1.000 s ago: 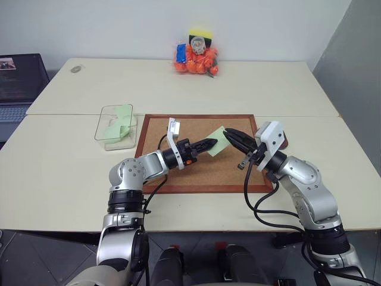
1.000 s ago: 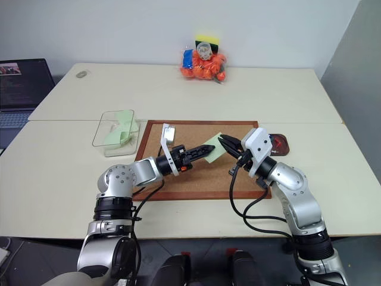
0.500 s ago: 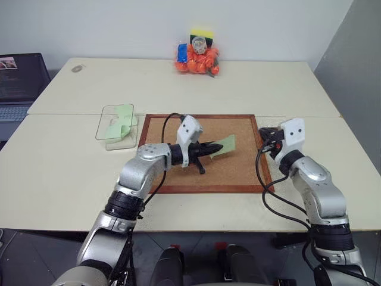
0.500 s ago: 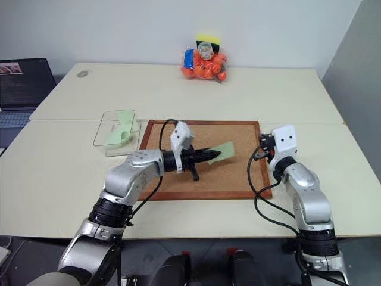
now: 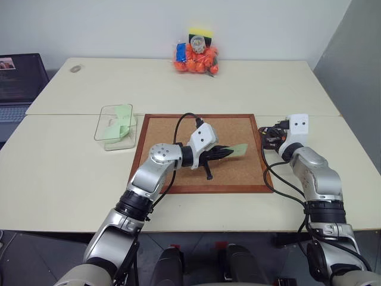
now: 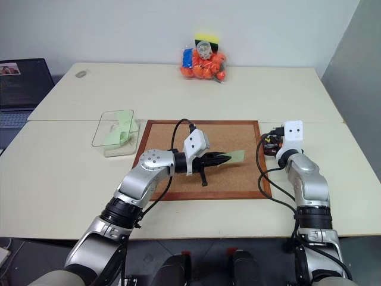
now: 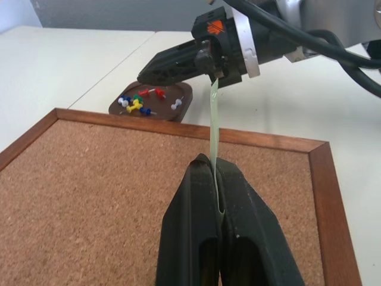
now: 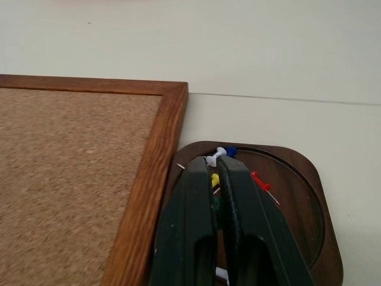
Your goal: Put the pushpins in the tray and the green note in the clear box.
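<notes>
left gripper (image 7: 217, 179) pinches the green note (image 5: 238, 149) between closed fingers, above the cork board (image 5: 172, 134). right gripper (image 8: 219, 170) hangs closed over the tray (image 8: 306, 202), pushpins (image 7: 143, 101) lying in it. clear box (image 5: 110, 128) sits well apart, just beside the board's left side.

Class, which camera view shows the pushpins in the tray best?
The left wrist view: the pushpins lie unobstructed in the tray. In the right wrist view the right gripper covers some; the eye views show no single pins.
</notes>
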`<state>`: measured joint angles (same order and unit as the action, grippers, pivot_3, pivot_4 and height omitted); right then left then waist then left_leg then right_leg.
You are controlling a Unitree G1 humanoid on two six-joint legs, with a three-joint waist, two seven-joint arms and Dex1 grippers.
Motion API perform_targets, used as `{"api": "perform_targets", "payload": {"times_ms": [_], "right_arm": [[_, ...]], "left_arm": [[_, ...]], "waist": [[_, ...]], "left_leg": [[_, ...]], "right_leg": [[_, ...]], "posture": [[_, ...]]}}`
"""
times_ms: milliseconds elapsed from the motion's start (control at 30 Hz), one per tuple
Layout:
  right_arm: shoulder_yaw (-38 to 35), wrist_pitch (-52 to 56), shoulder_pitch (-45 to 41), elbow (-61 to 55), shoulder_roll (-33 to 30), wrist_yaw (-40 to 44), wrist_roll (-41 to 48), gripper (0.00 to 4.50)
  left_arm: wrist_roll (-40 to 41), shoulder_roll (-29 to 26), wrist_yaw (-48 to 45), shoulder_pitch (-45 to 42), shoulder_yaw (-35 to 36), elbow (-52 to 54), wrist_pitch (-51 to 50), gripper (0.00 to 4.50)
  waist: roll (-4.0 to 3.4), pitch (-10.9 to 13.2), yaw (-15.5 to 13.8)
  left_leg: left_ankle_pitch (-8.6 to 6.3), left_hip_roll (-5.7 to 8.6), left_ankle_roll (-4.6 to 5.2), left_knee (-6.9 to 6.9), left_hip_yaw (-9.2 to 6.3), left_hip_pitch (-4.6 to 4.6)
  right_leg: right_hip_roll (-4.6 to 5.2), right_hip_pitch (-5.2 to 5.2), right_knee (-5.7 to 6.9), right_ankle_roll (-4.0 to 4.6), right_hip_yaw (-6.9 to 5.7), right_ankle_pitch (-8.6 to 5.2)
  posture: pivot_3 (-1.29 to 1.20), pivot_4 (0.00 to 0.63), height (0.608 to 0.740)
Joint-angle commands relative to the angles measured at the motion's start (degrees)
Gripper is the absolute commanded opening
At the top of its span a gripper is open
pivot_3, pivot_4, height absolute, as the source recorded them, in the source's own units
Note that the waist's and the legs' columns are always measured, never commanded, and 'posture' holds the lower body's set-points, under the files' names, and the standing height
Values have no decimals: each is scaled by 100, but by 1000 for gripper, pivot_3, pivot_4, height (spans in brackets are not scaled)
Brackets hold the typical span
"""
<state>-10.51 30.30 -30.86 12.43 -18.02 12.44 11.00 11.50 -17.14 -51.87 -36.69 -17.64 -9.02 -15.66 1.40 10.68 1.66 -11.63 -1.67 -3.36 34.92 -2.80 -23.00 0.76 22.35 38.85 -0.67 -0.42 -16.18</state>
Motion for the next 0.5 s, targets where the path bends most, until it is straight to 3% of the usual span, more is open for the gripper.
{"api": "perform_targets", "payload": {"times_ms": [33, 500], "right_arm": [[-246, -179, -157, 114, -46, -32, 122, 289], [-275, -406, -231, 338, -133, 28, 165, 3240]], "left_arm": [[-15, 24, -3, -45, 85, 198, 41, 14], [-4, 22, 2, -97, 117, 203, -109, 0]], "waist": [[0, 0, 0], [-3, 2, 8]], "left_leg": [[0, 0, 0, 0, 0, 0], [0, -1, 0, 0, 0, 1]], "right_leg": [[0, 0, 0, 0, 0, 0], [-1, 0, 2, 0, 1, 0]], "posture": [[0, 150, 740], [0, 150, 740]]}}
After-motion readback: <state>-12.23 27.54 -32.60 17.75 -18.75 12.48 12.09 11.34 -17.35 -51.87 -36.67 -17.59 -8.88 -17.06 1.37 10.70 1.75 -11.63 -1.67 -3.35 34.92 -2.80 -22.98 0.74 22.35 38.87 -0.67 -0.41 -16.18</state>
